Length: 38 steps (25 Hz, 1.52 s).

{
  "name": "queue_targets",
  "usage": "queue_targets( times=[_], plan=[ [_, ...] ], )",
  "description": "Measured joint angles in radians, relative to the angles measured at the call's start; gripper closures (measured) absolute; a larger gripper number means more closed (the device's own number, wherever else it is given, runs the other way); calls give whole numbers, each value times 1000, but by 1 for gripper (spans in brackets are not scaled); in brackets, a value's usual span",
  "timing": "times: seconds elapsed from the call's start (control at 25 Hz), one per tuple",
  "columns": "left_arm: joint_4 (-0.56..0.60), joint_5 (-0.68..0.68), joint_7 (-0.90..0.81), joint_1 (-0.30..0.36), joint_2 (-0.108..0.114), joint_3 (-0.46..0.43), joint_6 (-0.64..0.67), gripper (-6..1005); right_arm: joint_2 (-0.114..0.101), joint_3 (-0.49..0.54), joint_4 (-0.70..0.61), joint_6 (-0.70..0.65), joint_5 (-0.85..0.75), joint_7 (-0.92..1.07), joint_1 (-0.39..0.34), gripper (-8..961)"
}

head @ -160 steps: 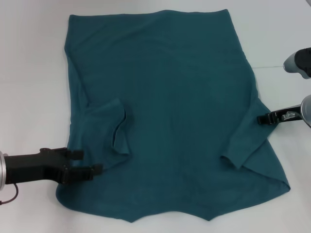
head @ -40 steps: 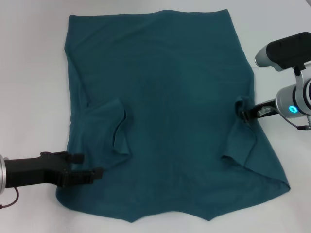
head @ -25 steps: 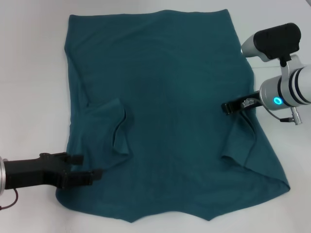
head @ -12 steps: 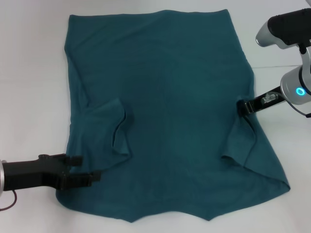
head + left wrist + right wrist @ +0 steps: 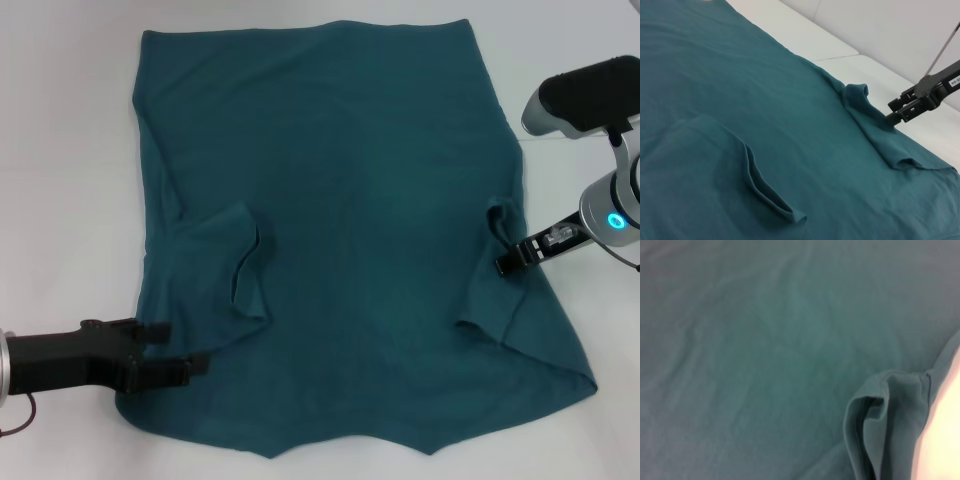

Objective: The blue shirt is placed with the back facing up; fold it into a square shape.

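Blue shirt [image 5: 340, 220]: lay flat, plain side up, on the white surface [image 5: 60, 150]; sleeves folded inward
Left hand [image 5: 180, 362]: at the shirt's lower left edge; fingers spread
Right hand [image 5: 508, 262]: at the shirt's right sleeve; grip impossible to judge
Handling: soft, light, limp; best pinched at edges

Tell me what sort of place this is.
Probably a lab or test bench, not a home: a bare white table holds only the blue shirt, spread flat, with the left gripper and right gripper at its edges.
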Motion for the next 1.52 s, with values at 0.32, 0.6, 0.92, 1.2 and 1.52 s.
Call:
queue_targets(
  times=[0.32,0.6,0.92,1.2,1.52],
  plan=[
    [-1,-1,0,1,1,0,2,173,2,-2,59,81,9,-1,-10,234],
    [-1,-2,-2,1,1,0,2,173,0,-2,64,100,51,-24,-18,244],
    [0,-2,-4,-3,1,0,2,171,-2,6,66,122,62,-37,-23,570],
    [-2,-2,-4,-6,1,0,0,172,-3,9,85,134,63,-36,-24,724],
    [-3,-2,-6,-7,1,4,-4,171,-3,5,105,156,63,-36,-23,724]
  ],
)
